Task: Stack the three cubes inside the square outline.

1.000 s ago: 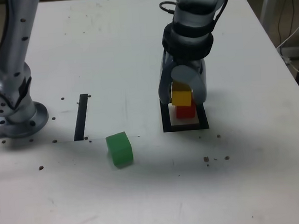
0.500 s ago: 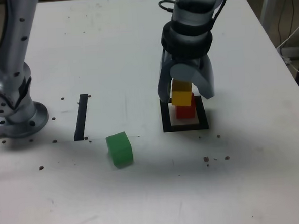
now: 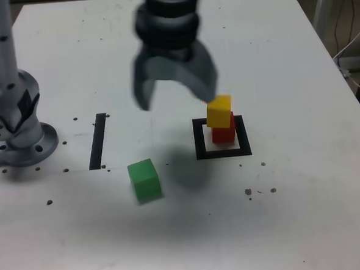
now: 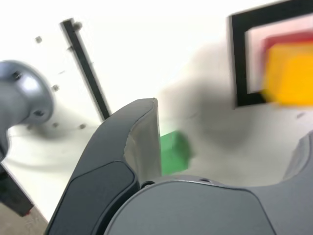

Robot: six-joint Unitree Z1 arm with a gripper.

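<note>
The gripper [image 3: 176,89] is seen raised above the white table [image 3: 295,226], with its jaws spread wide and nothing held between them; it is blurred in the exterior view. It hangs between the black strip [image 3: 98,140] and the square outline [image 3: 222,136], and bare table lies below it, marked only by its soft shadow. Open surface is found all round the green cube [image 3: 145,180], which sits alone toward the near edge, well apart from the outline and near the lower end of the strip. The red cube [image 3: 223,134] rests on the white centre of the thick black outline, and the yellow cube [image 3: 219,112] is stacked on top of it, turned slightly so that its edges do not line up with the red one. In the wrist view, the green cube [image 4: 173,152] is glimpsed just beside one dark finger [image 4: 128,147], while the yellow cube [image 4: 291,73] and the red cube [image 4: 288,39] under it are seen blurred within the outline [image 4: 239,58], with the strip [image 4: 85,66] further off. The table is flecked with small dark specks. The arm's grey base [image 3: 14,130] stands at the exterior view's left, and cables [image 3: 351,33] hang beyond the table's right edge.
</note>
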